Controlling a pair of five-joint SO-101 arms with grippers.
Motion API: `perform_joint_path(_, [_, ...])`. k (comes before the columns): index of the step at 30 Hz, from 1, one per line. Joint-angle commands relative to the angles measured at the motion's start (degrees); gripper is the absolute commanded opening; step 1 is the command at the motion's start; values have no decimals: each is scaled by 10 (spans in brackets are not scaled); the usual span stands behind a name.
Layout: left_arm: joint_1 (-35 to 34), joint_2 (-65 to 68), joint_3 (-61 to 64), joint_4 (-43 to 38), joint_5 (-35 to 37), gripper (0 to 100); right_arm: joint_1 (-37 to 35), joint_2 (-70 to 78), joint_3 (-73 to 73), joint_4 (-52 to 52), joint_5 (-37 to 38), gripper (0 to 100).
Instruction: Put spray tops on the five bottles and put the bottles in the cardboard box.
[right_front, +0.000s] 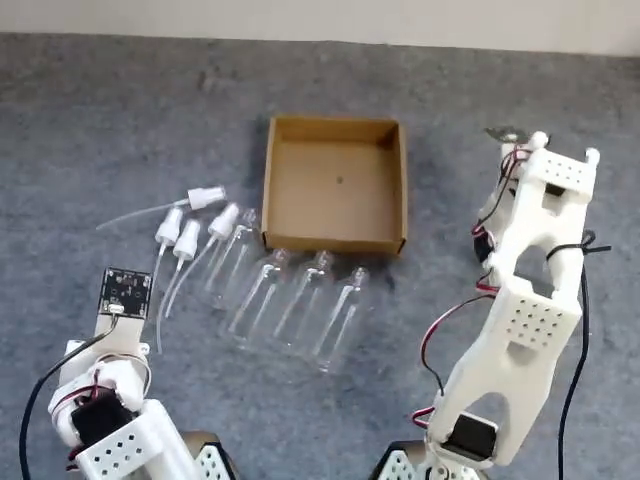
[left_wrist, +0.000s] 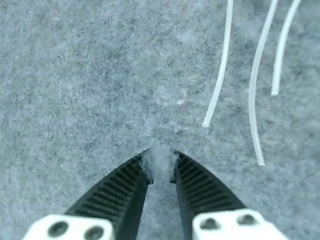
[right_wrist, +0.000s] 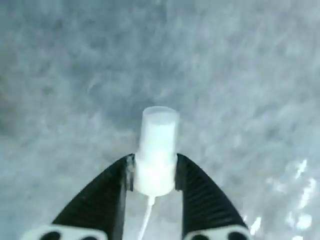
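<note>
**Progress:** early stage. Nothing in the box (right_front: 334, 124), set mid-table toward the far edge; floor bare. Bottles (right_front: 305, 290) lying in a row just off the box's near wall, necks toward it, uncapped as far as can be told. Clear plastic, so exact count uncertain. Four tops (right_front: 187, 238) with tubes lying loose left of the row. Remaining: all capping, all boxing.

**Right gripper** (right_wrist: 154, 167): clamped on a fifth top (right_wrist: 159, 130), pinched at the collar, nozzle end forward, tube trailing back between the jaws. Held over bare table right of the box.

**Left gripper** (left_wrist: 161, 169): jaws drawn almost together, narrow slit at the tips, nothing in it. Low over the table toward the near-left corner, near the tube ends (left_wrist: 206, 120).

**Views:**
- From the high view: layout of box, row and loose tops, with jaw state not legible.
- From the right wrist view: the hold on the fifth top.
- From the left wrist view: the slit and the tube ends.
</note>
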Motion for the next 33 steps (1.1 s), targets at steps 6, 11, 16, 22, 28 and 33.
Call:
perform_joint_path(6, [15,-6,11,4,6,14,-88,-109,-138,49,-162,3])
perform_joint_path(11, [15,-6,11,4,6,14,-246,-189,-138,49,-273,3])
perform_joint_path(16, [15,-6,11,4,6,14,-444,-196,-138,41,-371,3])
perform_joint_path(22, [15,-6,11,4,6,14,-575,-117,-145,-55,-525,3])
perform_joint_path(28, [15,-6,11,4,6,14,-623,-58,-145,-175,-618,9])
perform_joint_path(33, [15,-6,11,4,6,14,-670,-24,-145,-189,-628,12])
